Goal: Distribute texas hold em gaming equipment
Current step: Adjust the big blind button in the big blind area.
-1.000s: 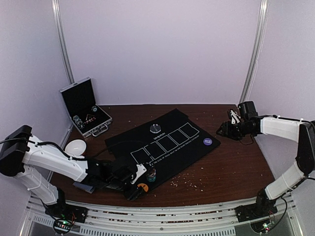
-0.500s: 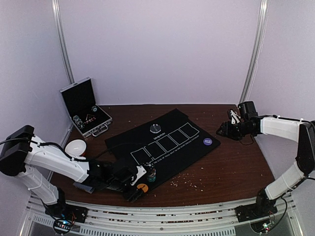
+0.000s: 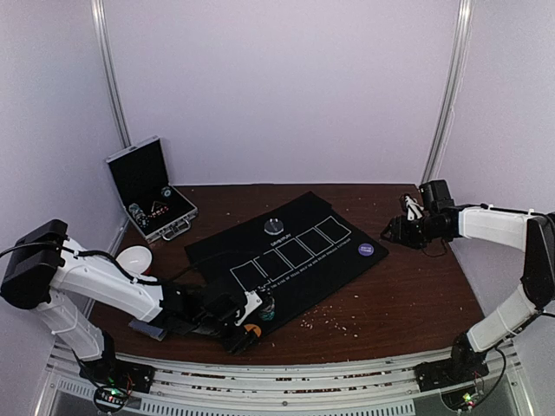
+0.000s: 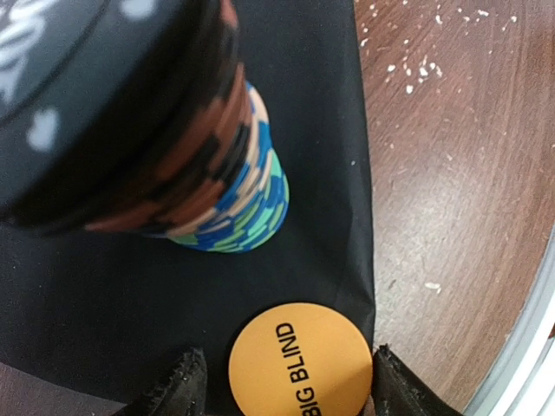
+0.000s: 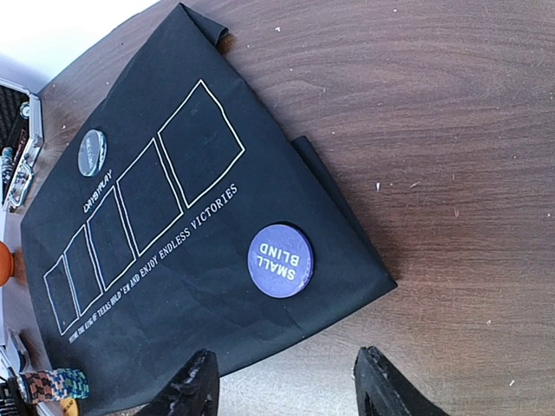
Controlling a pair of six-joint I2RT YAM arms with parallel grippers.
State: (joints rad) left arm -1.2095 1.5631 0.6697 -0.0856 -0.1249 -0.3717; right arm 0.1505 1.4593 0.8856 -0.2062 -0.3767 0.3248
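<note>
Matt black cloth mat (image 3: 338, 260) on wood-grain table (image 3: 416, 295); smooth orange disc (image 4: 301, 357); silver metal case (image 3: 152, 186) at ten o'clock.

Brown wood table (image 3: 416, 286); on it: black mat (image 3: 303, 269) (centre), silver case (image 3: 154, 195) far-L, bowl (image 3: 133, 257) nr L edge.

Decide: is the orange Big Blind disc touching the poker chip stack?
Apart. The left wrist view shows a strip of black mat between the orange Big Blind disc and the foot of the chip stack.
</note>
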